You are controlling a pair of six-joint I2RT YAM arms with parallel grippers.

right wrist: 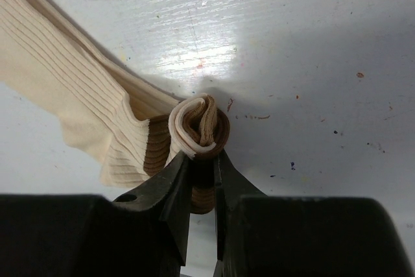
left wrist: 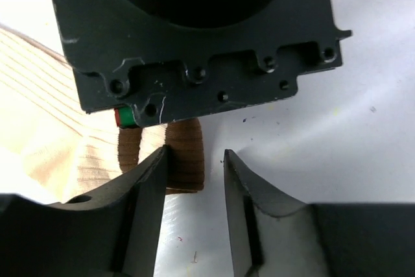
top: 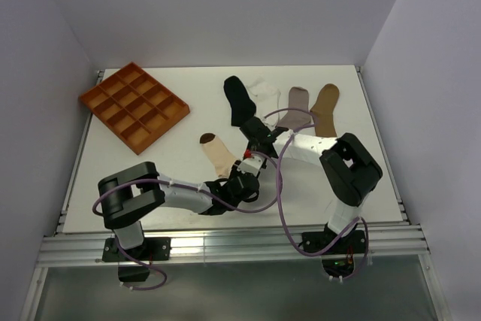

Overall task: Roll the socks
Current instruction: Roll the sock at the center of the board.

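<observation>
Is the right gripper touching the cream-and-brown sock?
Touching. The right wrist view shows the right gripper pinching the rolled end of the cream-and-brown sock.

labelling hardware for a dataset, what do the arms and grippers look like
The left arm and right arm have black joints and white links, with purple cables looping alongside. The left gripper and right gripper have matte black tapered fingers.

Nothing to read at the moment: no lettering, labels, brand names or numbers come through in any view. The closest thing to a mark is a small green-and-red tab [left wrist: 124,117] just above the cream sock [left wrist: 58,134], and no characters are legible on it.
</observation>
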